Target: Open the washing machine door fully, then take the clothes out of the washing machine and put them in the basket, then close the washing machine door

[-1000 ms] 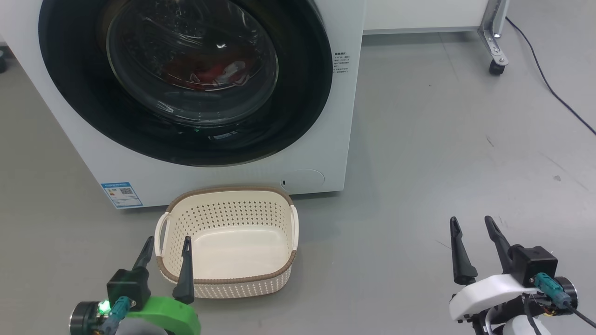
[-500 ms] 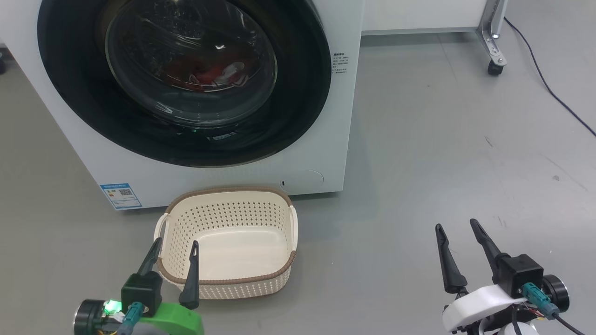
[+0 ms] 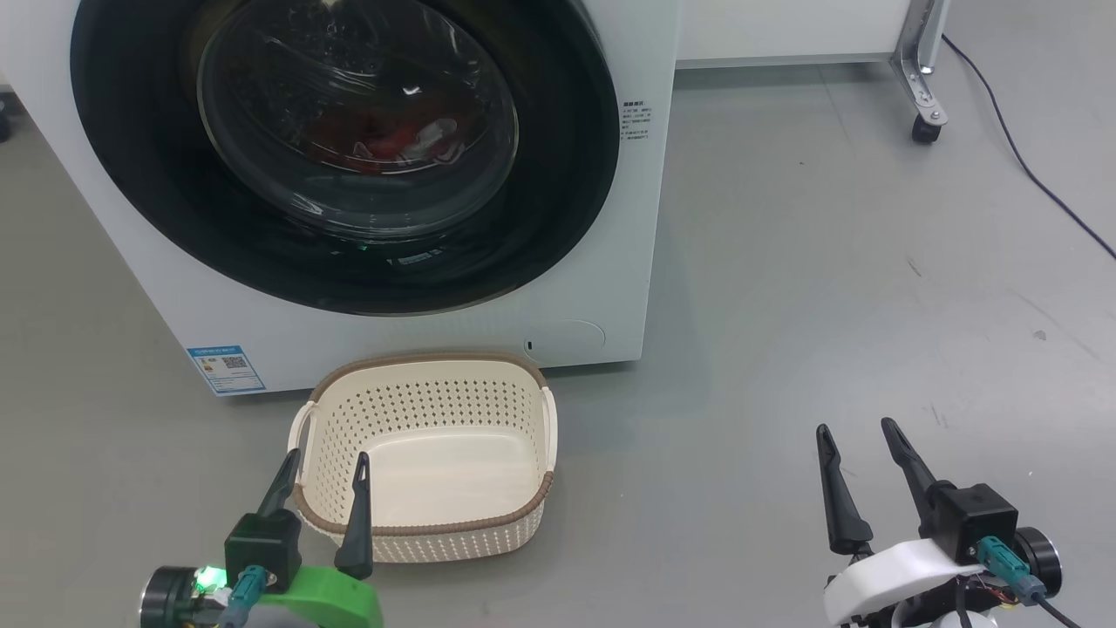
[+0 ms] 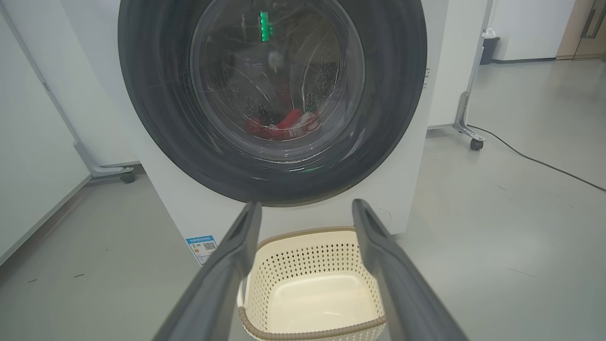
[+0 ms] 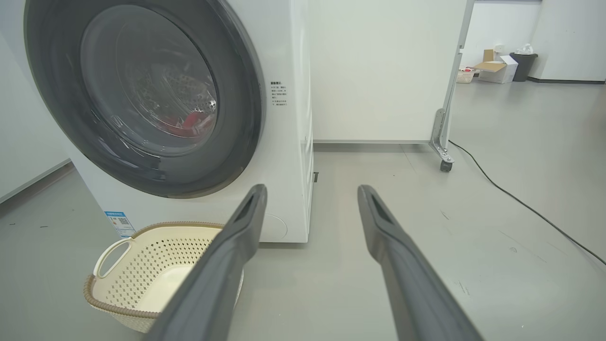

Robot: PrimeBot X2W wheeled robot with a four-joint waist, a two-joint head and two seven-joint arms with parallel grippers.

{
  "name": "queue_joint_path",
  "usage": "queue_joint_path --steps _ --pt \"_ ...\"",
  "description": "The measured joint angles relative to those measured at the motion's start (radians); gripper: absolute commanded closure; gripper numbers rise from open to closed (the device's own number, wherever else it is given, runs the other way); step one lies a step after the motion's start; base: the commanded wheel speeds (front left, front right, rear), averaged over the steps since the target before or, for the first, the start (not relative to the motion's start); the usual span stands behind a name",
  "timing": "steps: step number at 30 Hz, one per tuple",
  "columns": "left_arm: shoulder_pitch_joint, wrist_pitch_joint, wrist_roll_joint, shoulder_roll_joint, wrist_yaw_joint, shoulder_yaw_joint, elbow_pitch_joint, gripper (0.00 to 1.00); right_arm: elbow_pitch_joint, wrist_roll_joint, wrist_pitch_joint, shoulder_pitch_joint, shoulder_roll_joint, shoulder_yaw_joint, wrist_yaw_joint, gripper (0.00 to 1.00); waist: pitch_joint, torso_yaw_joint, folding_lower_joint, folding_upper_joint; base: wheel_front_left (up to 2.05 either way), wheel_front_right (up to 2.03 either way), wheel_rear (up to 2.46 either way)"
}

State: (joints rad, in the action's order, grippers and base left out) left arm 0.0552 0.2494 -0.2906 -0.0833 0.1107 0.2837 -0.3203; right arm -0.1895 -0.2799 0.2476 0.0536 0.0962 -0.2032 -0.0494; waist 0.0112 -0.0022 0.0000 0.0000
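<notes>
Held still since a second ago, with left gripper [image 3: 328,453] and right gripper [image 3: 854,425] both spread wide and empty, shut washing machine door [image 3: 558,174] up ahead of the left jaws, likely nearer that arm, clothes [image 3: 384,139] behind its glass, basket [image 3: 436,362] just below them.

On my screens the floor [image 3: 828,262] is smooth pale grey, glossy enough to catch soft reflections, with a few dark scuff marks [image 3: 914,266] on it. At the back stands a white partition panel [image 5: 378,71] on a metal leg [image 5: 440,128] that ends in a small black caster [image 5: 445,166]. A thin black cable [image 5: 521,203] snakes across the floor past it. Far off I make out a white wall [image 5: 573,38] with dark skirting [image 5: 568,81], and a cardboard box [image 5: 492,66] just beside a dark bin [image 5: 523,64]. On the other side, a second white panel [image 4: 38,118] sits on wheels. The light is even and bright
</notes>
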Motion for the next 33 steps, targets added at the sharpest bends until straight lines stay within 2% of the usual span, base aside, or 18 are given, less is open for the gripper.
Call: queue_joint_path --steps 14,15,16,33 --pt "0.000 0.000 -0.002 0.007 0.000 -0.004 -0.011 0.00 0.000 0.011 0.000 0.004 -0.006 0.009 -0.001 0.00 0.001 0.003 0.0000 0.0000 0.00 0.00 0.00" --pt "0.000 0.000 -0.002 0.007 0.000 -0.004 -0.012 0.00 0.000 0.011 0.000 0.005 -0.007 0.010 0.005 0.40 0.001 0.003 0.0000 0.0000 0.00 0.00 0.00" --pt "0.000 0.000 -0.002 0.008 0.000 -0.004 -0.012 0.00 0.000 0.011 0.000 0.007 -0.008 0.011 0.006 1.00 0.001 0.003 0.0000 0.0000 0.00 0.00 0.00" --pt "0.000 0.000 0.000 0.012 0.003 -0.003 -0.017 0.00 -0.009 0.004 0.000 0.015 -0.024 0.040 0.039 1.00 -0.004 0.012 0.0000 0.0000 0.00 0.00 0.00"
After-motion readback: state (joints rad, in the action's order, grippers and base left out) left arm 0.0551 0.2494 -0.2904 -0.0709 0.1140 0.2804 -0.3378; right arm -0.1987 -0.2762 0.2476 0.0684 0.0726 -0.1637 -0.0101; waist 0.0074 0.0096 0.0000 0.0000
